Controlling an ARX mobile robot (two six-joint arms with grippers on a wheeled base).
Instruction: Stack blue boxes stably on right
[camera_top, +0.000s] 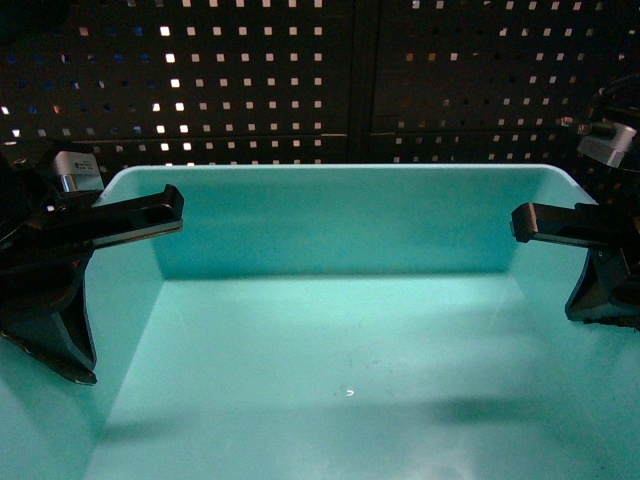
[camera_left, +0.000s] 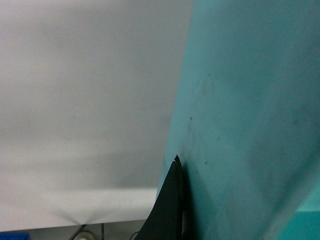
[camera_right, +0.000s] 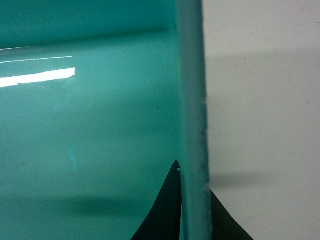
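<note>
Head view: turquoise bin (camera_top: 340, 330) filling frame, close under camera, open top up. Left gripper (camera_top: 75, 290) straddling left wall, right gripper (camera_top: 590, 265) straddling right wall.

Left wrist view: black finger (camera_left: 167, 210) lying against bin wall; pinch looks firm.

Right wrist view: fingers either side of rim, clamping it.

Royal-blue crate barely showing, in left wrist view's corner; stacking seemingly not yet done.

Turquoise bin (camera_top: 340, 330) was plain and glossy, black grippers at left (camera_top: 60, 290) and right (camera_top: 585, 265) frame edges, dark pegboard (camera_top: 300, 80) across the top dotted with bright square holes.
</note>
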